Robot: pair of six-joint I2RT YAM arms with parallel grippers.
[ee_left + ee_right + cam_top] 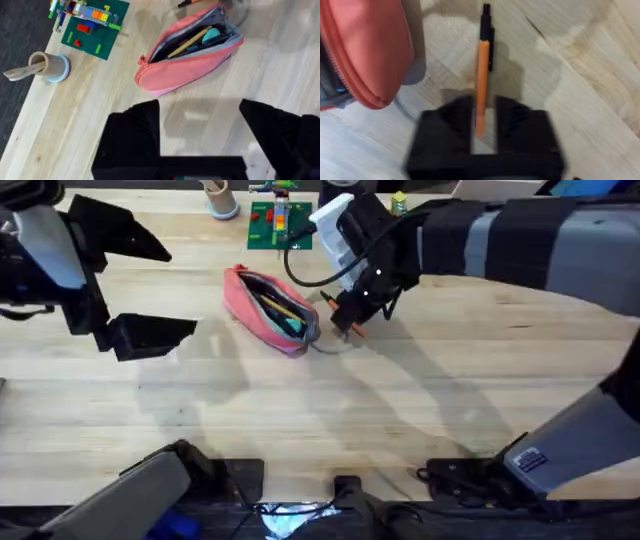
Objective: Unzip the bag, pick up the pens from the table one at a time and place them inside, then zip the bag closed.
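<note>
Right claw (483, 122) closing around the orange pen (482, 85) w/ black end, just above the table (400, 400), right beside the pink bag (272, 308). Bag unzipped, lying open mid-table, stuff already inside. Left claw (200, 135) spread wide, holding nothing, hovering near the bag

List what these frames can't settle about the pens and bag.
- Overhead: orange pen is mostly covered by the right claw.
- Right wrist: pen's lower end sits between the claw's fingers; firm contact unclear.
- Bag: contents overlap, second pen not identifiable in overhead or left wrist.
- Zipper pull: too small.
</note>
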